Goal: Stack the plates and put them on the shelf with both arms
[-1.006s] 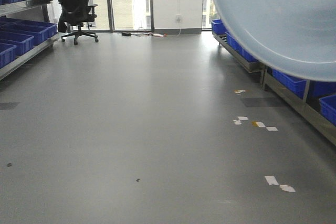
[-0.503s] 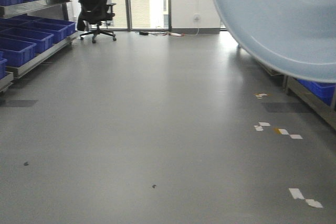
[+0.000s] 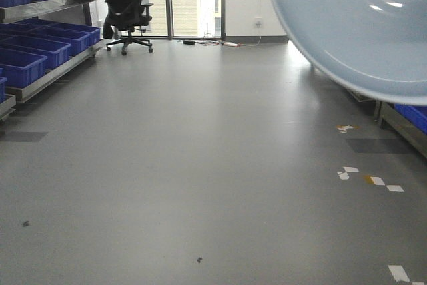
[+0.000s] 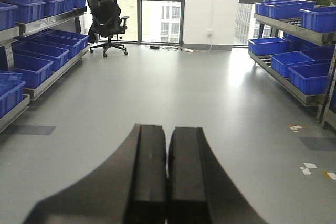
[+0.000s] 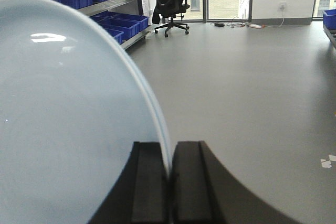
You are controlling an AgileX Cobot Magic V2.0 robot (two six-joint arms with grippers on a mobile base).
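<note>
Pale bluish-white plate [image 5: 63, 129], gripped by its rim in the right gripper [image 5: 170, 156]. The two black fingers [image 5: 149, 182] close on the rim from either side, and the disc rises up and to the left of them. The rim reads as two close parallel lines; whether this is one plate or two stacked cannot be told. In the front view the same plate [image 3: 353, 25] fills the upper right corner, above the grey floor [image 3: 200, 165].

Left gripper [image 4: 168, 148]: fingers pressed together with nothing between them, pointing out over the floor.

Shelf [image 4: 47, 22] along the left wall, its steel tiers bearing blue crates [image 4: 31, 69]. A second rack [image 4: 294, 29] with crates runs along the right wall. Both stand well apart from the plate.

Black office chair [image 4: 107, 14] stands by the far windows [image 4: 157, 3], near the end of the left shelf. White scraps [image 3: 345, 173] lie on the floor at right.
</note>
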